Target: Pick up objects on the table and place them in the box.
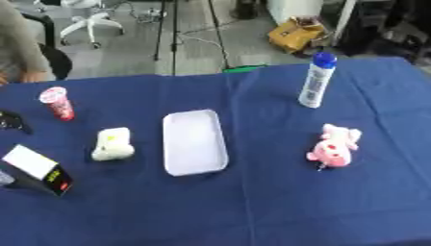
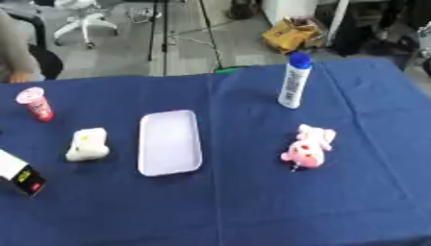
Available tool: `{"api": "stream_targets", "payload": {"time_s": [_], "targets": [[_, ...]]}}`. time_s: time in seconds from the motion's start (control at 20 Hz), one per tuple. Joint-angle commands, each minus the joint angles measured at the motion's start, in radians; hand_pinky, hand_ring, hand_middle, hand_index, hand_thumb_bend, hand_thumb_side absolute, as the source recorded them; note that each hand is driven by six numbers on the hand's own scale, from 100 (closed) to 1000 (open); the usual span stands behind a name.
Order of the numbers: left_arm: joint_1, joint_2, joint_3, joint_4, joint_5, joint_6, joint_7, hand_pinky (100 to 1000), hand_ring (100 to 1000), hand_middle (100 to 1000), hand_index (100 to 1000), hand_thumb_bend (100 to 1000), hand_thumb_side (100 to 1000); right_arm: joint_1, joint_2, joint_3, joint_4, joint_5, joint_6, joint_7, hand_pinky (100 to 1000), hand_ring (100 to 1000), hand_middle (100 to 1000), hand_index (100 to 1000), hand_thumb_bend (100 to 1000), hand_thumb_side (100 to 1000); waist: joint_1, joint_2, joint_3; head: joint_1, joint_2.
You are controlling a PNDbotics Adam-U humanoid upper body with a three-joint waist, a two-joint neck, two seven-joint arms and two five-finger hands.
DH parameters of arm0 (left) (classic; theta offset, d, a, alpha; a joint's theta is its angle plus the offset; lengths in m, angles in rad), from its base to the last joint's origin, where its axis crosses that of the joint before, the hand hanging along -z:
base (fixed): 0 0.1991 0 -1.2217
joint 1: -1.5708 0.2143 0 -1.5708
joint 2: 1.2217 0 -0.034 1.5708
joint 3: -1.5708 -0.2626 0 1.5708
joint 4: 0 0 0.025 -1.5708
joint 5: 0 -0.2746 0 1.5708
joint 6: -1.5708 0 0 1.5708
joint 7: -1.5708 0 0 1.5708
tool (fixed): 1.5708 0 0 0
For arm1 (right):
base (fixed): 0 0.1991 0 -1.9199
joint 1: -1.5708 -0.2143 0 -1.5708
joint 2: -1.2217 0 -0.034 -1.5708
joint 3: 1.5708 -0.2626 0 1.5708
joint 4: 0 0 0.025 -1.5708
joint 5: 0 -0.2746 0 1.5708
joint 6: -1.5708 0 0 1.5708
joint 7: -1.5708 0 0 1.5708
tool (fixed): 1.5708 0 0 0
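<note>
Five items sit apart on the blue tablecloth [image 1: 278, 206] around a white tray [image 1: 195, 141]: red cup [image 1: 57, 103], cream toy [image 1: 112, 144], black-white box [image 1: 40, 169], spray bottle [image 1: 316, 79], pink plush [image 1: 334, 146]. Only part of the left robot hand shows, so finger state can't be told.

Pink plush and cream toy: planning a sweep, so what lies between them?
The white tray lies between the pink plush and cream toy, clearest in the left eye view.
</note>
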Motion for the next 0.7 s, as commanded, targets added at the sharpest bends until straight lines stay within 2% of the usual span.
{"api": "stream_targets", "payload": {"time_s": [0.05,0.25,0.35,0.5,0.7], "targets": [[-0.031,0.052,-0.011,0.019,-0.013,-0.027,0.005,838,891,853,890,868,428,-0.010,-0.029,-0.012,0.000,-0.011,-0.001,0.003,782,798,780,899,292,677,0.014,-0.023,-0.001,-0.002,-0.014],[-0.058,0.040,-0.028,0.061,-0.009,-0.051,0.018,842,893,855,887,840,412,-0.011,-0.030,-0.009,0.004,-0.014,-0.003,0.010,783,798,780,900,290,679,0.012,-0.024,-0.002,-0.001,-0.015],[-0.073,0.026,-0.037,0.092,0.024,-0.054,0.014,843,886,847,882,818,407,-0.011,-0.029,-0.010,0.004,-0.015,-0.003,0.009,783,797,780,900,290,680,0.011,-0.023,-0.003,0.000,-0.017],[-0.117,0.012,-0.066,0.144,0.048,-0.066,-0.008,845,889,844,871,762,379,-0.009,-0.025,-0.007,0.005,-0.018,-0.003,0.013,784,796,780,904,283,686,0.010,-0.021,-0.007,0.006,-0.018],[-0.154,0.005,-0.104,0.204,0.046,-0.092,-0.041,846,887,833,863,752,368,-0.008,-0.023,-0.009,0.006,-0.018,-0.003,0.012,784,796,780,904,282,686,0.011,-0.020,-0.011,0.007,-0.016]]}}
